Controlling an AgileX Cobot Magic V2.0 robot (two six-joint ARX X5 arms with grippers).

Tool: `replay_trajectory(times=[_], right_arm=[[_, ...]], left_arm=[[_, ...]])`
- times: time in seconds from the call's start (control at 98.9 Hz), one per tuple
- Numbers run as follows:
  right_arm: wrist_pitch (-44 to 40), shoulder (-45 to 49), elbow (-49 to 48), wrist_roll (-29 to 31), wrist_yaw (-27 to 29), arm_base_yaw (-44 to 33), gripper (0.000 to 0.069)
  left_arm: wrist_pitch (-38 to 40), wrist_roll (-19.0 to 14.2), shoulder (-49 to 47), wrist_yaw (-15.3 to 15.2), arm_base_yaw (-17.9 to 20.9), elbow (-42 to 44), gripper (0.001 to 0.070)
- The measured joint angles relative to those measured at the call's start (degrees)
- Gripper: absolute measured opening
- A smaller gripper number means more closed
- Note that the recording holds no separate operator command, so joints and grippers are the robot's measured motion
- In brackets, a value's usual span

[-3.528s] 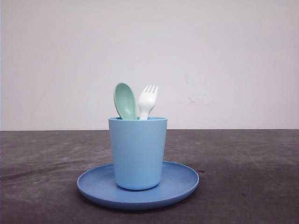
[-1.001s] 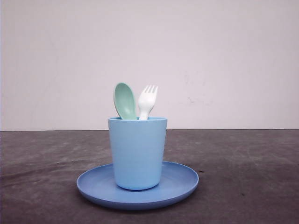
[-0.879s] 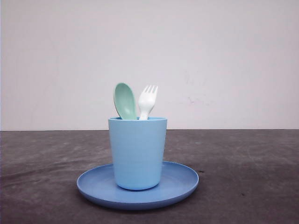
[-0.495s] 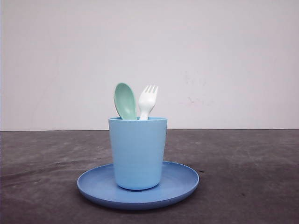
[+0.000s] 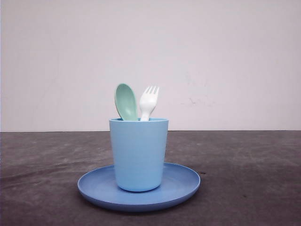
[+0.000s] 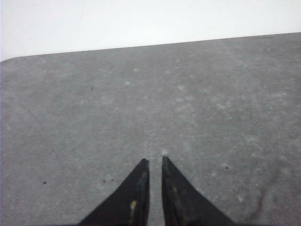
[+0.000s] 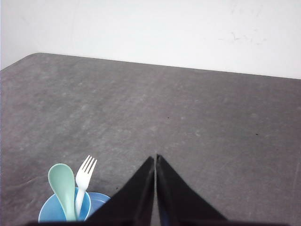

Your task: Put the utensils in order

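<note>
A mint-green spoon (image 5: pixel 125 101) and a white fork (image 5: pixel 148 101) stand upright side by side in a light blue cup (image 5: pixel 138 154), heads above the rim. The cup rests on a round blue plate (image 5: pixel 181 186) on the dark table. In the right wrist view the spoon (image 7: pixel 63 184) and fork (image 7: pixel 83 179) stick out of the cup (image 7: pixel 47 212), off to one side of my right gripper (image 7: pixel 155 158), which is shut with nothing in it. My left gripper (image 6: pixel 154 161) hangs over bare table, its black fingers nearly together with only a thin slit and nothing between them.
The dark grey table (image 5: pixel 244 165) stretches out on both sides of the plate. A plain white wall (image 5: pixel 211 56) runs behind its far edge. The table's rounded far corner (image 6: pixel 9 60) appears in the left wrist view.
</note>
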Motion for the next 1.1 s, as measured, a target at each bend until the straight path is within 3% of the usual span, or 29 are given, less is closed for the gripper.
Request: replay_trajectory(times=[0.323,0.516,0.728,0.96,1.102], right_arm=[[0.1,0.0,0.0,-2.4,3.0,-0.7,0.0007],[0.2,0.0,0.0,-7.2,1.6,-8.7,0.0007],[0.8,0.0,-0.1,-12.5,-8.4,-28.5,0.0007],[12.9,-3.5,-6.1,-18.7,-22.2,-50.5,0.0007],[19.7,-7.2,-13.4,-19.8,-26.8,-57.5,0.0007]], left_arm=[[0.0,0.0,0.0,0.0,0.0,0.0,0.0024],[0.0,0.0,0.0,0.0,0.0,0.0,0.0024],[0.0,0.0,0.0,0.0,0.0,0.0,0.0024],[0.0,0.0,0.0,0.0,0.0,0.0,0.0024],[0.0,0.0,0.0,0.0,0.0,0.0,0.0024]])
